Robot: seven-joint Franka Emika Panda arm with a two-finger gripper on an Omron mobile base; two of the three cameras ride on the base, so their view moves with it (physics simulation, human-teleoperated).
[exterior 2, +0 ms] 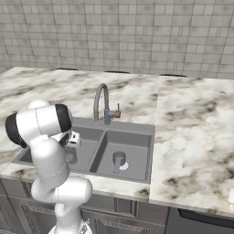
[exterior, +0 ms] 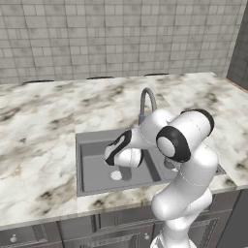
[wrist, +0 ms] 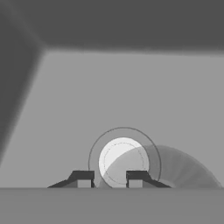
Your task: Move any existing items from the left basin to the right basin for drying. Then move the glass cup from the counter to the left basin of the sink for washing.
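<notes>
Glass cup [exterior: 126, 172] sits in the left basin [exterior: 94, 167] of the sink [exterior: 78, 145], right by the white drain disc [exterior: 115, 176], approx. under your tool [wrist: 109, 179]. Tool's at a narrow gap, tips apart, gripping nothing. Darker grey round item [exterior 2: 119, 160] w/ white fleck is in the right basin [exterior 2: 137, 148].

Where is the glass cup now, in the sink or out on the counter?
In the sink. The hand view shows the glass cup's clear shape partly over the white drain disc on the left basin floor.

Grey tiled wall [exterior: 121, 38], dark lower cabinets [exterior 2: 128, 219].
</notes>
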